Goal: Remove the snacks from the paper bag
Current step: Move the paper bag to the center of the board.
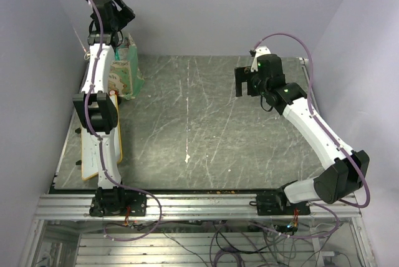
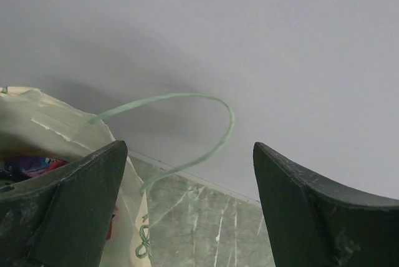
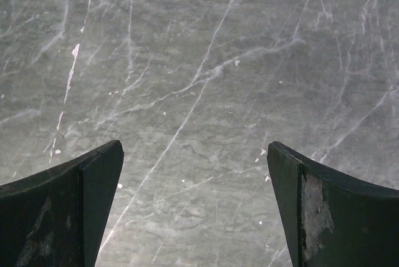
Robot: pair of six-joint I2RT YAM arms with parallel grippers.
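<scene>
The paper bag, cream with mint-green sides, stands at the table's far left edge. In the left wrist view its open mouth is at lower left, and a thin string handle arches up from it. A sliver of purple and red snacks shows inside the bag; the rest is hidden. My left gripper hangs open above the bag, and its fingers hold nothing. My right gripper hovers open over the bare table to the right of centre, with only the tabletop below it.
A wood-framed board lies along the left edge, mostly under my left arm. The grey marbled table spreads between the arms. Pale walls close in behind and on both sides.
</scene>
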